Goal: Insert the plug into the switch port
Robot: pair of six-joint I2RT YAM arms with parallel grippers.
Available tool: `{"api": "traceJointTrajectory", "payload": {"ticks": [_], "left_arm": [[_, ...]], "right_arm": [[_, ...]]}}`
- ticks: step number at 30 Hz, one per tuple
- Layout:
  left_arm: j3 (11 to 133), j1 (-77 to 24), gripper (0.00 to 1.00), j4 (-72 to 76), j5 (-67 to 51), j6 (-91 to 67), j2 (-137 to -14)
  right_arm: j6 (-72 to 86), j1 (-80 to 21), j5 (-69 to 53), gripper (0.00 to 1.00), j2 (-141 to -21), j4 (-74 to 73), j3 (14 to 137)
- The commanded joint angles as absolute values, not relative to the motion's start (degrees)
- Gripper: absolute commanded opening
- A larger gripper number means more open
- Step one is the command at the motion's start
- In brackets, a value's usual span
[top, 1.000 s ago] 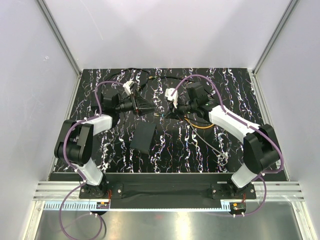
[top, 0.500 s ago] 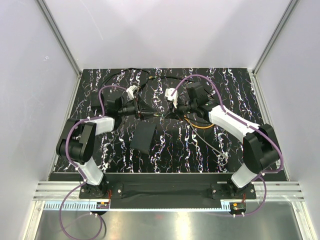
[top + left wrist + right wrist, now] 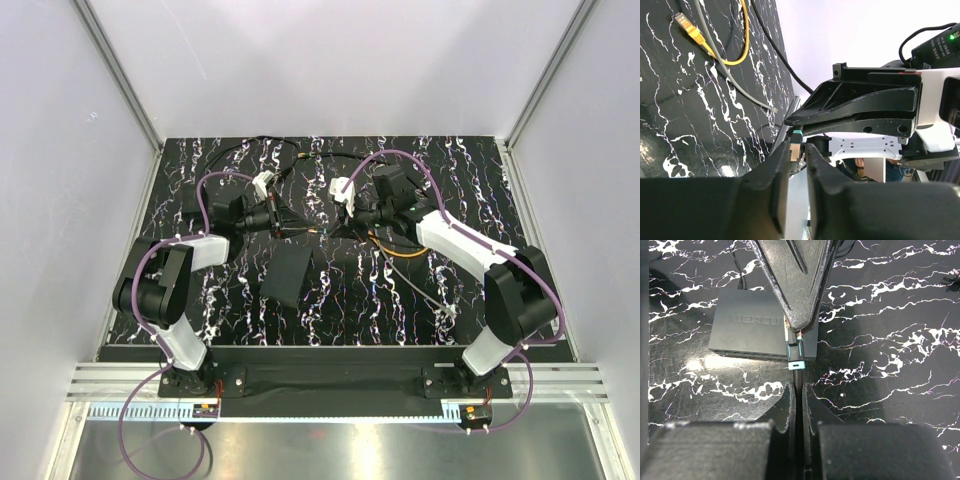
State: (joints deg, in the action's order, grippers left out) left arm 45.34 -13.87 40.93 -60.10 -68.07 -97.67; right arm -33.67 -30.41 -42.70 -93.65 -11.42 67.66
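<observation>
Your left gripper [image 3: 797, 151] has just narrowed onto the plug [image 3: 796, 357], whose cable [image 3: 798, 376] your right gripper [image 3: 798, 388] pinches tight, so the handover looks started; the network switch [image 3: 288, 275] lies at 7 o'clock.

The table [image 3: 470, 180] is patterned in black with white marble veining. The switch box [image 3: 747, 322], at 7 o'clock of the plug [image 3: 795, 351] in the top view, is finished in matte black with tone-on-tone lettering. The plug is seen as clear amber with a teal collar, trailed by a dark cord [image 3: 798, 376]. A yellow cable [image 3: 746, 35] and a grey cable [image 3: 756, 102] are found at 4 o'clock. Purple hoses [image 3: 400, 155] are looped over the white-and-black arms [image 3: 455, 240].
</observation>
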Motion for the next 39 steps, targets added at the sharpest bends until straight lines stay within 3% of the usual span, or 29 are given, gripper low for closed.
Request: {"api": "traceJointTrajectory", "payload": {"ticks": [1,4,6,17,26,30,39], "left_arm": [[45.4,-14.2,0.17,45.5,-61.4,-68.6,-97.3],[45.5,-14.2,0.04,45.3,-61.5,-68.8,-97.6],[45.6,-14.2,0.00,44.7,-61.3,-68.7,-97.7],[46.8,-14.3,0.00,39.6,-61.3,-66.1,-98.0],[47.0,-14.4,0.00,31.5,-60.1,-60.5,-97.2],[47.4,-14.4,0.00,31.2,-59.9,-60.4,-97.2],[47.6,-14.5,0.00,31.0,-60.0,-60.6,-97.5]], "right_arm": [[-34.6,-30.7,-44.1,0.00,-93.6,-9.6,68.2],[-36.6,-30.7,-44.6,0.26,-93.8,-11.5,68.6],[-37.2,-30.8,-44.6,0.33,-93.8,-12.2,69.0],[-42.6,-33.0,-41.2,0.34,-95.3,-15.1,71.2],[-41.8,-33.6,-36.5,0.49,-96.3,-15.6,72.2],[-43.6,-33.7,-37.3,0.39,-97.0,-17.3,72.6],[-46.0,-34.4,-38.4,0.38,-98.0,-18.8,73.1]]}}
